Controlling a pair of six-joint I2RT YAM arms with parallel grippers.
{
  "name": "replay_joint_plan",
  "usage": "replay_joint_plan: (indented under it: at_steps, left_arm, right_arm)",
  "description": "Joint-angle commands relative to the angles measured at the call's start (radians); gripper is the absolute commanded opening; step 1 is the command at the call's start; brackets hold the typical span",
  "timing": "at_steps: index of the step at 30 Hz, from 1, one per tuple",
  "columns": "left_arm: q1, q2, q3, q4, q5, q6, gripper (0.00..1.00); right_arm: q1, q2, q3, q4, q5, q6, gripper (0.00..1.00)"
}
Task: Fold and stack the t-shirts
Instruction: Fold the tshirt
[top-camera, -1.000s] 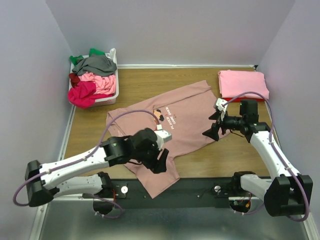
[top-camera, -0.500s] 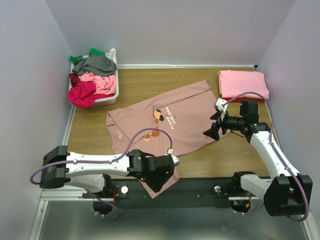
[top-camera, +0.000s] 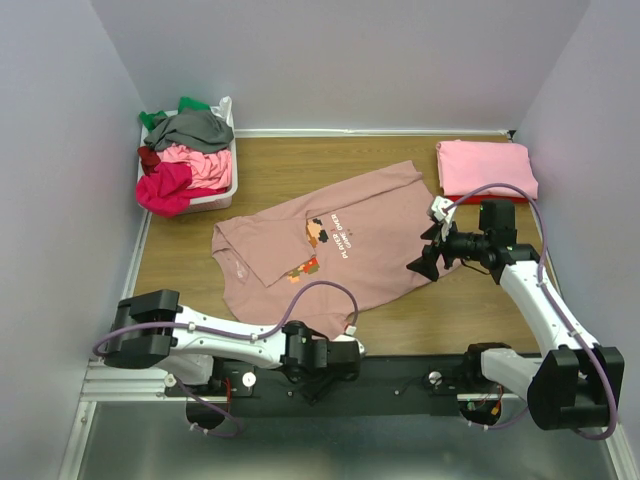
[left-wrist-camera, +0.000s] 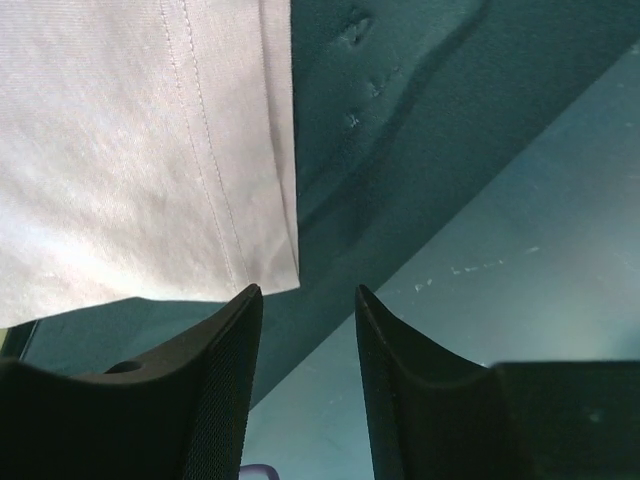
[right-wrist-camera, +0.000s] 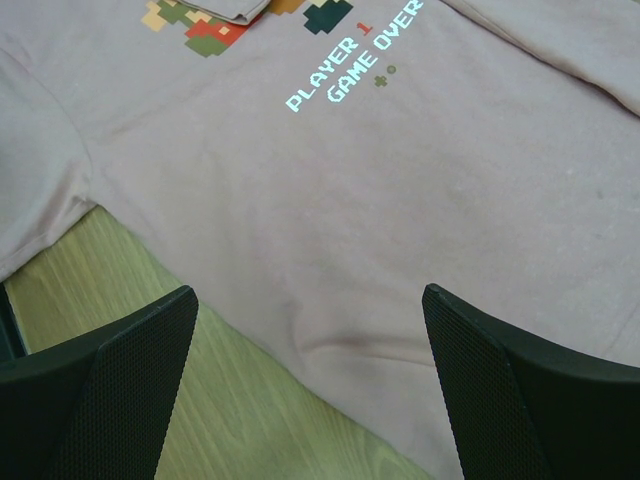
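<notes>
The dusty-pink t-shirt (top-camera: 370, 240) lies spread on the wooden table (top-camera: 290, 165), print up, with pixel art and "PLAYER 1 GAME OVER" (right-wrist-camera: 355, 55). One flap is folded over part of the print. My left gripper (top-camera: 320, 370) is low at the near edge, over the black base rail. Its jaws (left-wrist-camera: 305, 295) stand partly apart with nothing between them, and a hem corner of the shirt (left-wrist-camera: 280, 260) lies just beyond the left fingertip. My right gripper (top-camera: 425, 262) hovers wide open over the shirt's right edge (right-wrist-camera: 310, 293).
A white basket (top-camera: 228, 190) at the back left holds a heap of grey, green, pink and red tees (top-camera: 185, 160). A folded bright pink tee (top-camera: 487, 167) lies at the back right on something red. Purple walls close in both sides.
My left arm has swung from over the shirt's lower left part down to the near table edge, and its jaws have narrowed. The right arm has not moved.
</notes>
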Motion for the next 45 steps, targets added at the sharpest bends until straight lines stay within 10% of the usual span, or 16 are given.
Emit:
replay_joint_plan:
  at_steps: [1, 31, 45]
  left_arm:
    - [-0.015, 0.036, -0.003, 0.029, -0.012, -0.015, 0.49]
    - [-0.047, 0.177, 0.04, -0.023, -0.105, -0.011, 0.0]
    - [-0.04, 0.074, 0.073, -0.057, -0.172, -0.037, 0.0]
  right_arm:
    - [-0.011, 0.011, -0.009, 0.0, 0.013, 0.005, 1.0]
    - [-0.017, 0.014, -0.006, -0.004, -0.007, 0.008, 1.0]
    - [-0.023, 0.009, -0.006, -0.009, -0.004, 0.003, 1.0]
